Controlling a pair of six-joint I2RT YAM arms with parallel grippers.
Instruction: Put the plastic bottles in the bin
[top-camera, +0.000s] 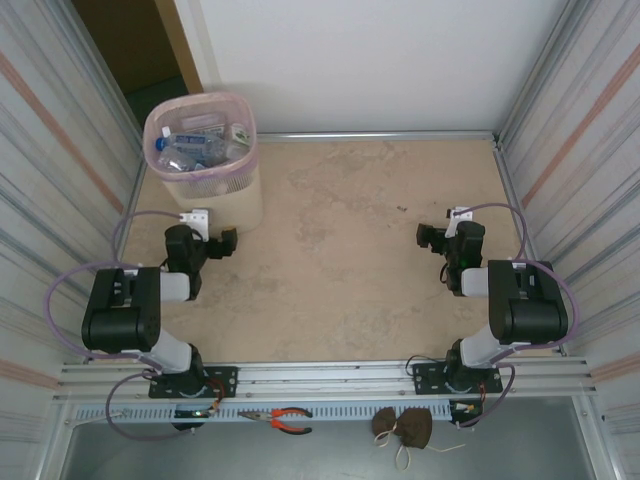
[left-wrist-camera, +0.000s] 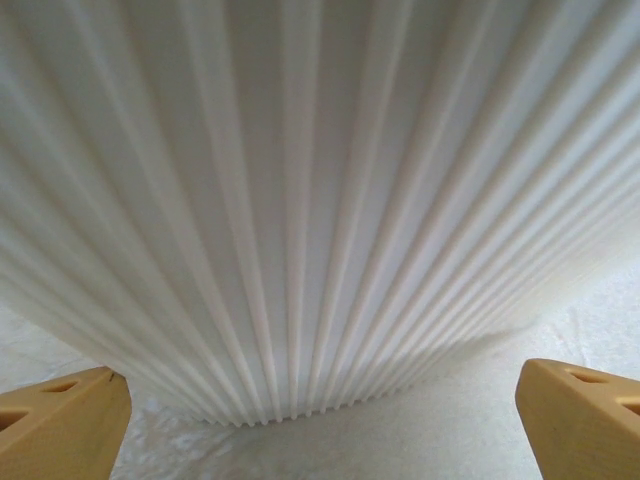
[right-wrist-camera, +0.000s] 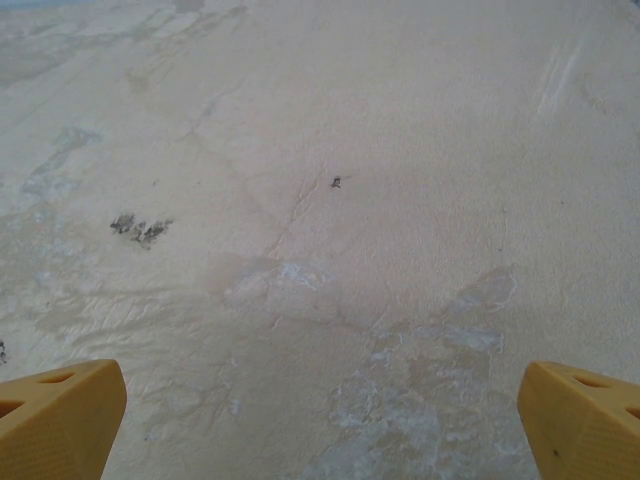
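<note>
Bottles (top-camera: 200, 145): all that can be seen lie heaped inside the bin, near its top. They are mostly clear plastic, with blue caps and labels showing.

Bin (top-camera: 240, 200): stands upright at the far left corner of the table (top-camera: 380, 250), with a pink liner (top-camera: 246, 128) folded over its rim.

Left gripper (top-camera: 224, 243): low, just in front of the bin's foot. In the left wrist view the bin's ribbed wall (left-wrist-camera: 320, 200) stands close ahead and meets the table (left-wrist-camera: 450, 430) in front of the gripper (left-wrist-camera: 320, 415). The yellow fingers (left-wrist-camera: 60, 425) are spread wide at the two lower corners with nothing between them. I cannot tell whether they touch the wall.

Right gripper (top-camera: 431, 238): on the right side of the table at mid depth, well apart from the bin. In the right wrist view its jaws (right-wrist-camera: 320, 420) are spread wide, fingers (right-wrist-camera: 580, 420) at the corners, holding nothing. The table (right-wrist-camera: 330, 300) below is pale and blotched, with a dark speck (right-wrist-camera: 336, 182) and a smudge (right-wrist-camera: 138, 229) farther left.

Surroundings: corrugated metal walls stand left and right. Past the near rail, orange-handled pliers (top-camera: 285, 419) lie left of a brown pouch (top-camera: 405, 428).
</note>
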